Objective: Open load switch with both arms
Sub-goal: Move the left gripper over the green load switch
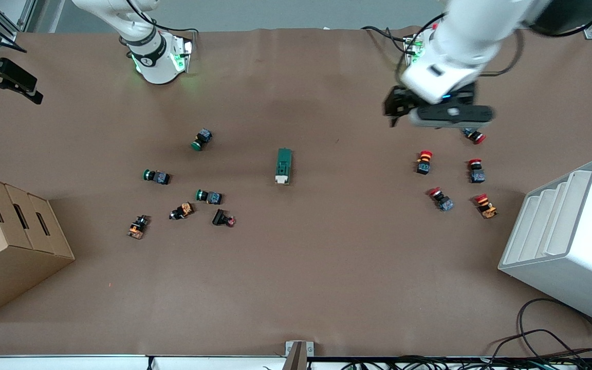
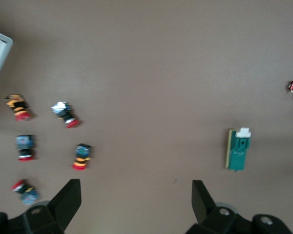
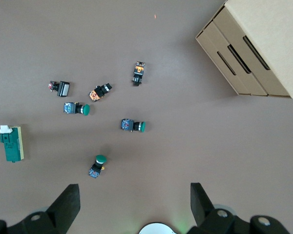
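The load switch (image 1: 283,165) is a dark-green block lying flat at mid-table, its white lever end turned toward the front camera. It also shows in the left wrist view (image 2: 238,150) and the right wrist view (image 3: 11,143). My left gripper (image 1: 445,114) hangs open and empty over the table near the left arm's base, above a group of red push buttons and well apart from the switch; its fingers (image 2: 68,197) stand wide. My right gripper (image 3: 135,195) is open and empty too, held high over the table close to the right arm's base (image 3: 158,229).
Green and dark push buttons (image 1: 203,139) lie scattered toward the right arm's end. Red ones (image 1: 424,160) lie toward the left arm's end. A cardboard box (image 1: 13,241) and a white stepped rack (image 1: 568,241) stand at the two ends. Cables (image 1: 548,334) trail by the front edge.
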You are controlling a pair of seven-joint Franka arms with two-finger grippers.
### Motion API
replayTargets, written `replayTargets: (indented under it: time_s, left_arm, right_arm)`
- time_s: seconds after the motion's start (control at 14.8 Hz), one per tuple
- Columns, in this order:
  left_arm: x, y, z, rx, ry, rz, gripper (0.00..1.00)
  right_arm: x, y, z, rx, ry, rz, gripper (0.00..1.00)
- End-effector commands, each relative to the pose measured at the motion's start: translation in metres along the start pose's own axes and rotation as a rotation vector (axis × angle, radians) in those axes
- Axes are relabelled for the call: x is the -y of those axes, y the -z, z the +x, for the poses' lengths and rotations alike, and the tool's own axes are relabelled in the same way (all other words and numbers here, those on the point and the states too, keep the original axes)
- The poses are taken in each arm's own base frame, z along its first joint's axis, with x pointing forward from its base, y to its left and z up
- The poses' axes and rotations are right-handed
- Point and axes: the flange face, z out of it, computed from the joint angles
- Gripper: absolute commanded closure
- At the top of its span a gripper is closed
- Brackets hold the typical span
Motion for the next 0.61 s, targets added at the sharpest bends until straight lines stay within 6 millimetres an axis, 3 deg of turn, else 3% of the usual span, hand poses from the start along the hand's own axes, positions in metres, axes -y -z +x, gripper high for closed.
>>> replayTargets:
  time_s: [0.0,0.14,0.34,0.54]
  left_arm:
    - [-0.061,-0.033,-0.013,-0.034,0.062,0.035,0.00]
    - [-0.108,-0.066,-0.043,-0.075,0.094,0.061,0.00]
    - [-0.157,-0.109,-0.084,-0.119,0.128,0.058,0.00]
    - [-0.202,-0.165,-0.120,-0.197,0.159,0.115,0.00]
  right_arm:
    - [0.001,0.009,-0.003,-0.010,0.003,0.010,0.00]
    - [0.003,0.005,0.002,-0.010,0.018,0.001,0.00]
    - [0.000,0.003,0.009,-0.030,0.011,0.012,0.00]
    - [0.003,-0.016,0.028,-0.023,0.021,-0.003,0.00]
